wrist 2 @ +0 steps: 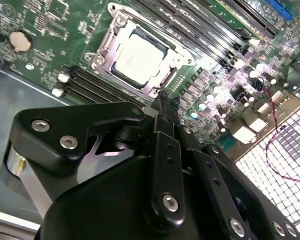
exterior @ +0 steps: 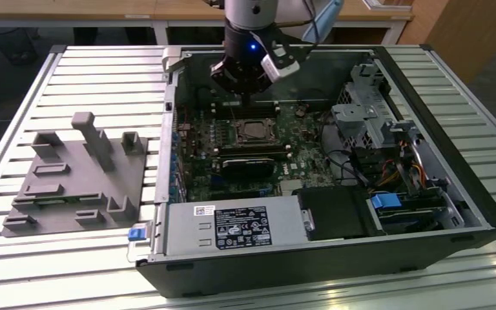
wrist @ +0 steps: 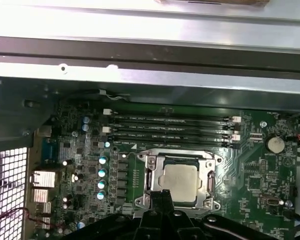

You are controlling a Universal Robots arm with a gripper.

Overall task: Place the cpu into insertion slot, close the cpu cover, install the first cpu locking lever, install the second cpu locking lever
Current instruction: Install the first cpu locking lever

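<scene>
The cpu (wrist: 180, 180) lies flat in the insertion slot (exterior: 237, 131) on the green board; its pale metal top also shows in the second wrist view (wrist 2: 138, 56) and the exterior view (exterior: 252, 132). The cpu cover (wrist: 151, 175), a silvery frame, lies down around the chip, which shows through its window (wrist 2: 104, 47). My gripper (wrist: 161, 196) hangs just above the socket's edge, on the memory-slot side, with its black fingers (wrist 2: 162, 107) pressed together and nothing between them. In the exterior view the gripper (exterior: 246, 97) stands inside the open case. How the locking levers stand cannot be made out.
Long black memory slots (wrist: 170, 130) run beside the socket. A black finned cooler (exterior: 246, 166) sits on its other side, with the power supply (exterior: 230, 226) at the case front. Drive cage and cables (exterior: 377, 129) fill the exterior view's right. A grey fixture (exterior: 75, 174) stands outside, left.
</scene>
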